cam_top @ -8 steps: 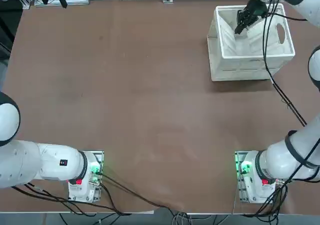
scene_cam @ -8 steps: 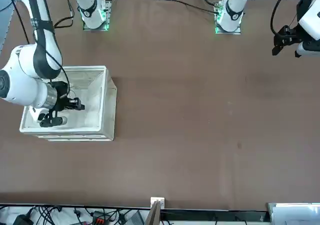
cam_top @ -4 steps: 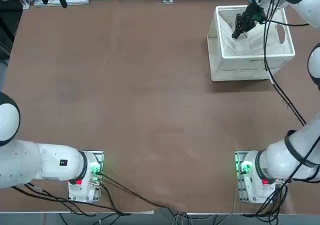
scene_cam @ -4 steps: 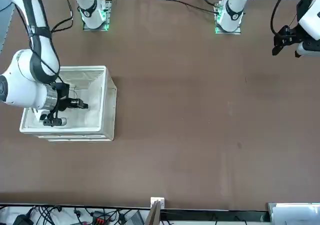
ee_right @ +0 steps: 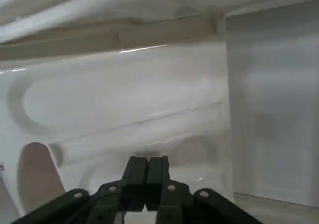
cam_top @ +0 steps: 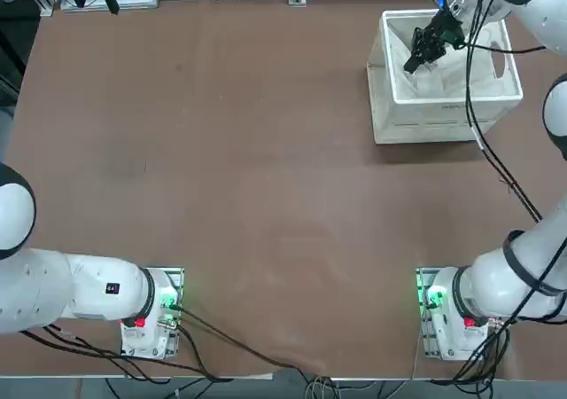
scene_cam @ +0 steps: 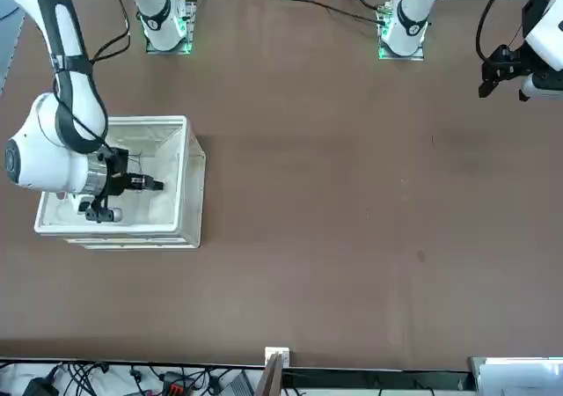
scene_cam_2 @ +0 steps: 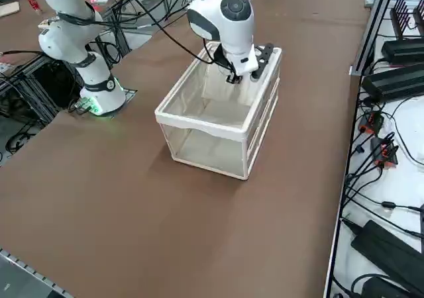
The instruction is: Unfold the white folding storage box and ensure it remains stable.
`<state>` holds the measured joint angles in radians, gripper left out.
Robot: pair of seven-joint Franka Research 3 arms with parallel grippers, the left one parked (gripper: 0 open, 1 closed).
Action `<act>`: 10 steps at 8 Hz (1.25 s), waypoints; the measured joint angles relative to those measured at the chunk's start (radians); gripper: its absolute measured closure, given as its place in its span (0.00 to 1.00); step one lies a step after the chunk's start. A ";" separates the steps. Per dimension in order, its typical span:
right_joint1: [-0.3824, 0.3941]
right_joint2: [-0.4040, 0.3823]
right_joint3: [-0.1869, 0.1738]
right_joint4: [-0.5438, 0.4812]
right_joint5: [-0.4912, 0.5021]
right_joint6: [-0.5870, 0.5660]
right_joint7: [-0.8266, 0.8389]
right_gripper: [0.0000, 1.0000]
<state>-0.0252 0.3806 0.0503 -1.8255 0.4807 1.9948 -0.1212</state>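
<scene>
White folding storage box (cam_top: 443, 106) stands tall on brown surface (cam_top: 266, 177), far right corner from the robot's side. Inside: only a wall panel leaning inward, plus the right claw (cam_top: 413, 61). Claw fingers (ee_right: 147, 176) pressed fully together, gripping nothing, tips close to that ribbed panel; contact unclear. Thick rim, oval handle hole (cam_top: 497, 59).

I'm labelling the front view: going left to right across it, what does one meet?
Working right arm's shut gripper inside the white plastic folding storage box, then bare brown table, then the parked left arm's black gripper at the right edge.
</scene>
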 joint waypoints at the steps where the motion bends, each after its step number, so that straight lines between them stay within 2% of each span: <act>1: 0.003 0.004 0.005 -0.014 0.004 0.031 0.000 0.99; 5: 0.049 0.053 0.017 -0.048 0.013 0.135 0.000 0.99; 10: 0.079 0.081 0.013 -0.058 0.192 0.155 -0.001 0.99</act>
<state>0.0539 0.4613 0.0630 -1.8831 0.6731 2.1494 -0.1219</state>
